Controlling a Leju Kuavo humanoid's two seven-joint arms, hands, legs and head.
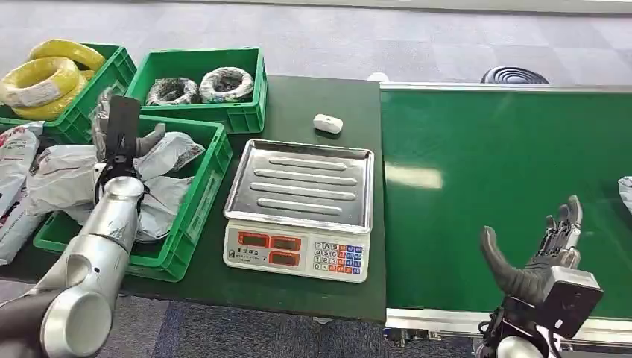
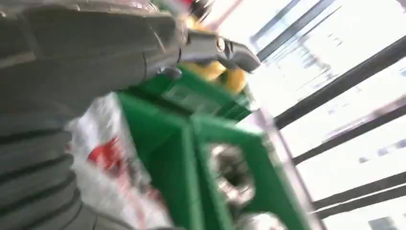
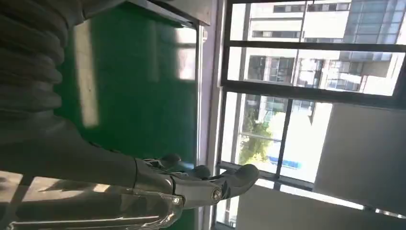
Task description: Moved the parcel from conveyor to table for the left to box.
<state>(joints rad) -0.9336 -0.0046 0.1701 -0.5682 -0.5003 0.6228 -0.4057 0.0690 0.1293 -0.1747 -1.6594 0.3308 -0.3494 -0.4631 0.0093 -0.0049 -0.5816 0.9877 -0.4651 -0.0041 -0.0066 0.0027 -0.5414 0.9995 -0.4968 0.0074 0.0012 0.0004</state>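
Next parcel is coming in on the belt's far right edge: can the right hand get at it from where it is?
Probably yes: the right hand hovers open over the conveyor, with bare belt between it and the parcel.

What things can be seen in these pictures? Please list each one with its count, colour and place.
crates: three, green, on the left part of the dark table.
cable coils: yellow, in the far left crate.
wire coils: two, grey and black, in the far middle crate.
parcels: several, white and grey bags, in and beside the near crate.
scale: one, silver tray, white base, at the table's right part.
small device: one, white, behind the scale.
conveyor: one, green belt, on the right.
parcel: one, grey, at the belt's right edge.
left hand: over the near crate.
right hand: fingers apart, holds nothing, over the belt.
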